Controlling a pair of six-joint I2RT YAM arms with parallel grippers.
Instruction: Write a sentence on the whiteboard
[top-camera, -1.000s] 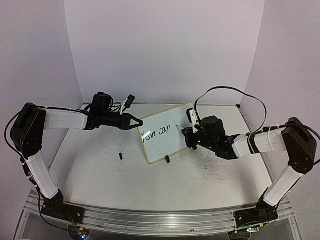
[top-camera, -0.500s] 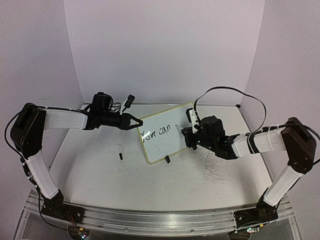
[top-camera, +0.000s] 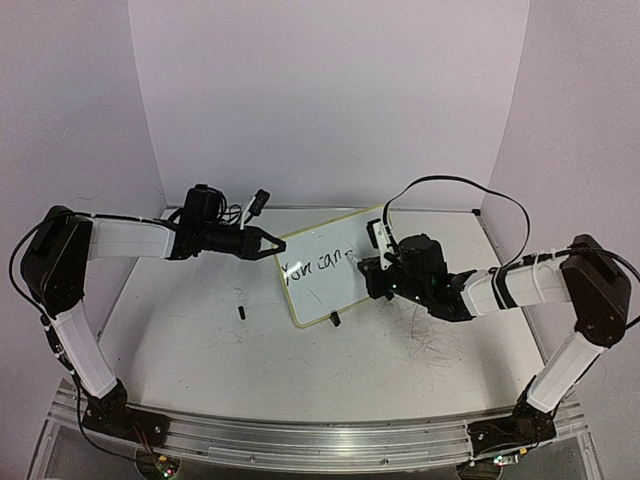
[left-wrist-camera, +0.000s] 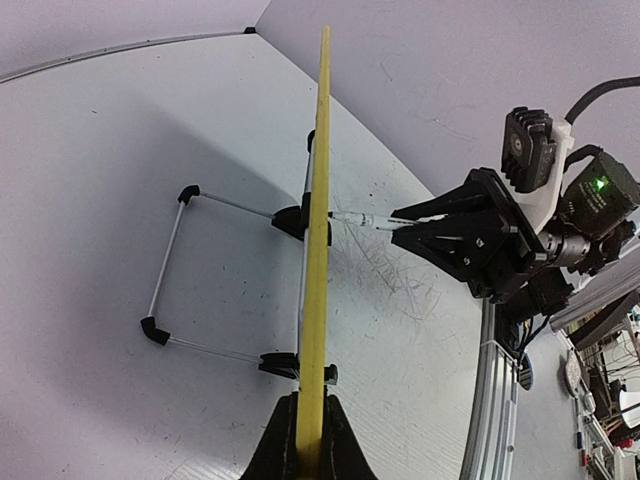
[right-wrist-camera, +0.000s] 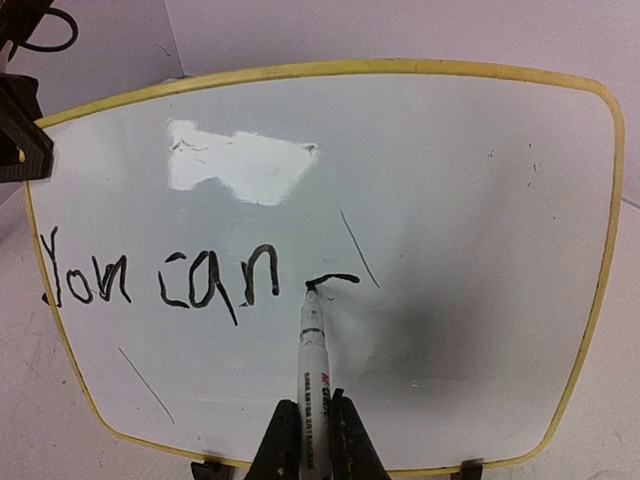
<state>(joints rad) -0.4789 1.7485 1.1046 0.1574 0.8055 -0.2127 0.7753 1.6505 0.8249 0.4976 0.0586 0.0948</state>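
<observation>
Handling – whiteboard (top-camera: 330, 285): prob. light, stiff, slick-faced; tips easily.
Best hold pt = rim: left fingers (left-wrist-camera: 282, 452) clenched there; right fingers (right-wrist-camera: 277, 445) grasp marker (right-wrist-camera: 312, 350), tip on whiteboard face.

My left arm (top-camera: 130, 238) and right arm (top-camera: 520, 285) are white tubes with bulky black joints, their black bases bolted to a ribbed aluminium rail (top-camera: 320, 440). Farthest from the rail my fingers (left-wrist-camera: 445, 207) are black wedges; a black cable (top-camera: 450, 182) loops there, and a green light (left-wrist-camera: 601, 184) glows.
</observation>
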